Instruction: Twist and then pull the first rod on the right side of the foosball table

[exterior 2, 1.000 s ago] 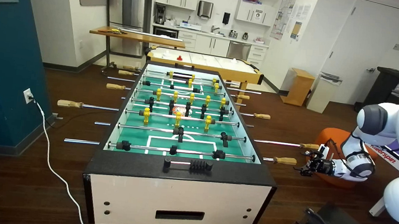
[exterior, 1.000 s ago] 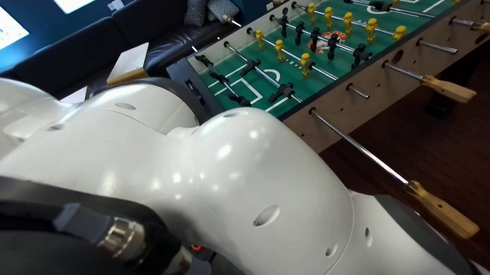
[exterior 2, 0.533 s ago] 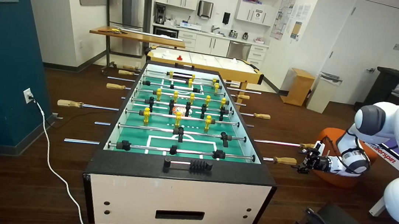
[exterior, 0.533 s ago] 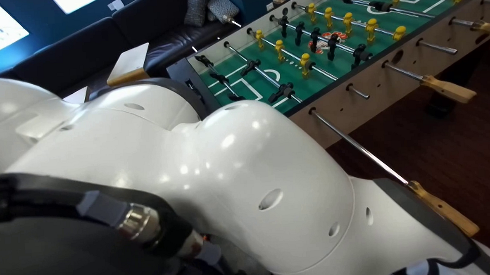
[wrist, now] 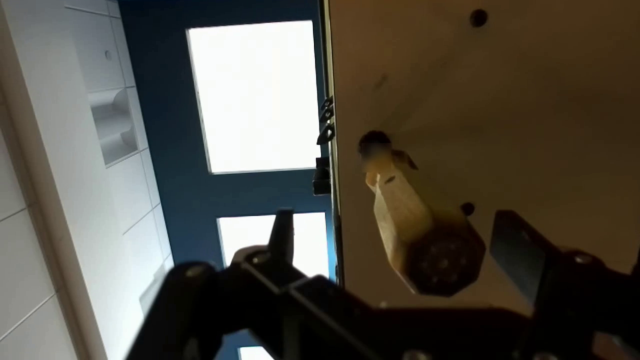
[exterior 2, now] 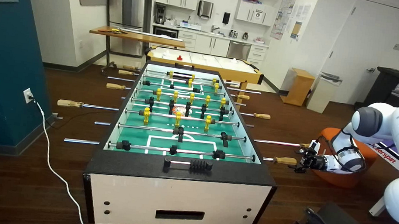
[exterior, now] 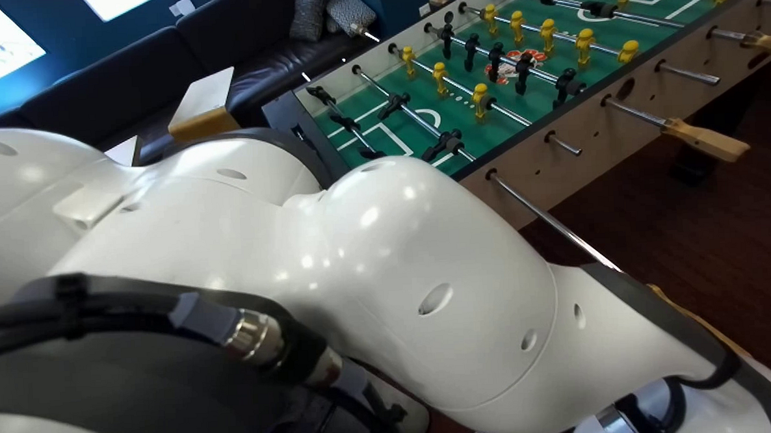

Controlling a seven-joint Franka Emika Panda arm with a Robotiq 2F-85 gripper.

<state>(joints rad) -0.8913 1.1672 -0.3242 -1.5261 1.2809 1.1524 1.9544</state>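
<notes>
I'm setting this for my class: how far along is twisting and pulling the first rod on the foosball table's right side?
Done: lining up; in the wrist view the tan handle shows between the jaws of the gripper. In hand: probably the grasp; the jaws stand open, not yet clamped. Left, it seems: twisting, then pulling; the handle sits close to the foosball table.

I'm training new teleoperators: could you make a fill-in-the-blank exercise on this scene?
The foosball table has a pitch coloured ____.
In an exterior view, the nearest rod carries figures coloured ____.
In the wrist view, the gripper is not shut but ____.
Missing words: green; black; open.
</notes>
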